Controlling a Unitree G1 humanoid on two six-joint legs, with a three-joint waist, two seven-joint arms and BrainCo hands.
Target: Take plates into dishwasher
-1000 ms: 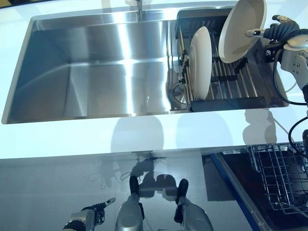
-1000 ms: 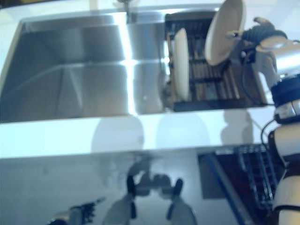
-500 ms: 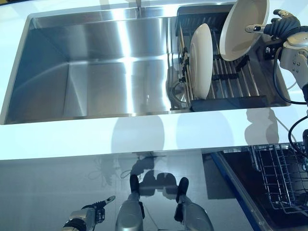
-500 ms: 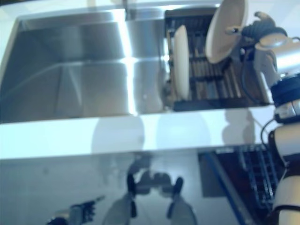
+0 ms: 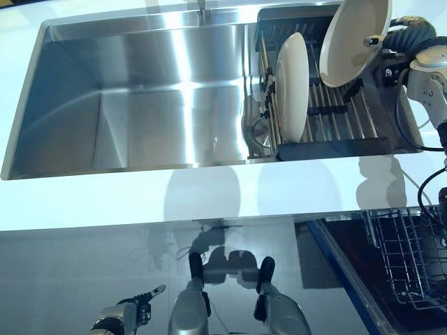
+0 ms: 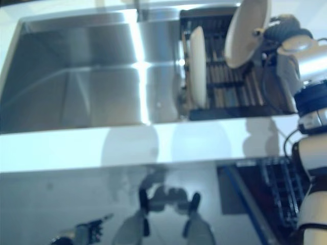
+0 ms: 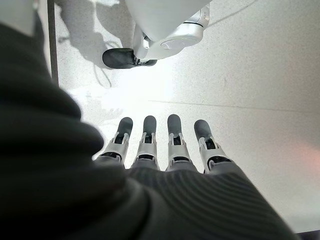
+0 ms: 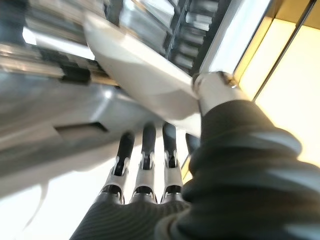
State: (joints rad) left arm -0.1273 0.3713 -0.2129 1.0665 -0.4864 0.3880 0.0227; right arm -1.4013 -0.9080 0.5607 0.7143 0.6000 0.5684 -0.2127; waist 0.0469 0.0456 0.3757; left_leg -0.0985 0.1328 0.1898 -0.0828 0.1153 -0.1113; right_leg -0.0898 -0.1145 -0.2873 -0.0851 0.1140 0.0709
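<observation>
My right hand (image 5: 413,36) is closing on the rim of a white plate (image 5: 353,42) that leans in the dish rack (image 5: 334,145) at the sink's right end. In the right wrist view the thumb (image 8: 216,88) lies on the plate (image 8: 145,75) and the fingers (image 8: 145,146) reach under it. A second white plate (image 5: 292,87) stands upright in the rack's left part. My left hand (image 5: 129,315) hangs low by the floor, fingers straight and empty, as the left wrist view (image 7: 160,145) shows.
A wide steel sink (image 5: 140,105) is set in the white counter (image 5: 209,199). The open dishwasher's wire basket (image 5: 408,258) stands low at the right, past the counter's front edge. A tap base (image 5: 202,8) is at the sink's far rim.
My right hand has shifted slightly to the right and back and is closing, with the plate not yet gripped. The left hand has barely moved.
</observation>
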